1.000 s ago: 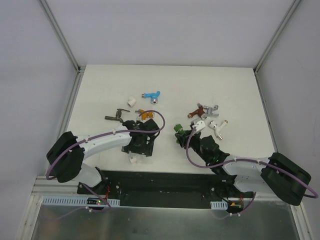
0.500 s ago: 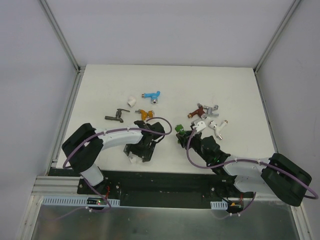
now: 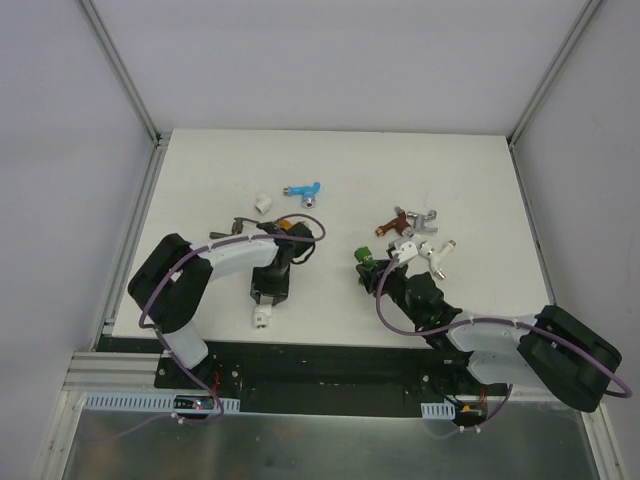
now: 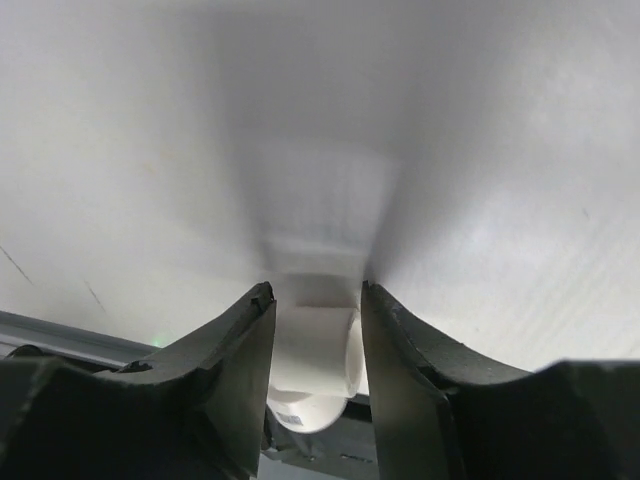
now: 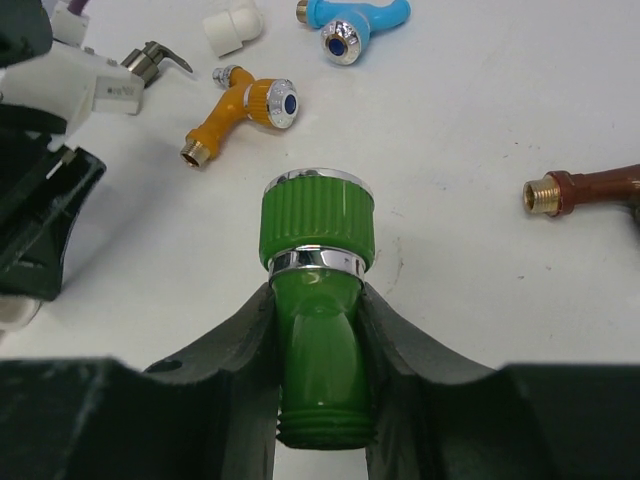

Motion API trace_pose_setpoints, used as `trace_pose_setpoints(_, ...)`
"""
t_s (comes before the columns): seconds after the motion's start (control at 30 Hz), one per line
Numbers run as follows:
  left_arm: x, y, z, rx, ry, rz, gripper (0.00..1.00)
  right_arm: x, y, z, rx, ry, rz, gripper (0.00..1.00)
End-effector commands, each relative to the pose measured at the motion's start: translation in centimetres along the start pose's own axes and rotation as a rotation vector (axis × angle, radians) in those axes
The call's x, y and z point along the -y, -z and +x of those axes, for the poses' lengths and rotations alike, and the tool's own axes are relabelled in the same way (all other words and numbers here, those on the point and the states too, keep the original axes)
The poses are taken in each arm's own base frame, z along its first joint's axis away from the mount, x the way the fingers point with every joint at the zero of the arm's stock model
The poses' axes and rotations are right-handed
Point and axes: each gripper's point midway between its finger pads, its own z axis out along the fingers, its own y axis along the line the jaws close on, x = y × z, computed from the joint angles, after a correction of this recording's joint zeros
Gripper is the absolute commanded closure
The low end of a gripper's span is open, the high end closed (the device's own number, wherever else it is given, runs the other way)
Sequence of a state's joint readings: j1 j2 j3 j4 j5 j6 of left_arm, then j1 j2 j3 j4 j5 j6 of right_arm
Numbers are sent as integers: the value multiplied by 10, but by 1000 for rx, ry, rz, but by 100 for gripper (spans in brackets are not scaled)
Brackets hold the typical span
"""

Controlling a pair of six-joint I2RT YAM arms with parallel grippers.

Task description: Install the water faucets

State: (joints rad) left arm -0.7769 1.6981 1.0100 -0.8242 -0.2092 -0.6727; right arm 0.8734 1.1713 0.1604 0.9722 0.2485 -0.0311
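right gripper (image 5: 318, 300) clamps green faucet (image 5: 318, 225) by tabletop (image 3: 480, 180) near edge; left gripper (image 4: 315, 295) closes on white fitting (image 4: 310, 370) there too; line thread up with bore squarely before twisting.

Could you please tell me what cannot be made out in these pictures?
The orange tap: top view, partly under the left arm.
The pipe fitting at the left gripper: left wrist view, blurred, sides covered by fingers.
The reddish-brown tap: right wrist view, cut off by right edge.
The blue tap: right wrist view, cut off by top edge.
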Motion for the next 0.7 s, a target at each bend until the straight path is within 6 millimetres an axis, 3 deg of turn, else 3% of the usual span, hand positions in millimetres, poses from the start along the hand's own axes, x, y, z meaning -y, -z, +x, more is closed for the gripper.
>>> trace_pose_setpoints(0.0,-23,-3,-24,7,231,-18,60,-5,-6,-25,104,-91,-15,100)
trace_pose_setpoints(0.13,-38,-5,-48,20,383,-9,57,-6,-8,-23,104,-118,-25,100)
trace_pose_setpoints(0.27,-42,11,-53,41,432,50,32,-10,-6,-24,110,-140,-48,100)
trace_pose_setpoints(0.37,-39,26,-37,29,455,125,19,-10,-4,-27,119,-137,-49,100)
trace_pose_setpoints(0.53,-25,36,-6,11,438,200,16,-7,-3,-28,122,-127,-40,100)
trace_pose_setpoints(0.67,-16,31,11,-18,402,174,16,-10,-2,-27,116,-130,-54,100)
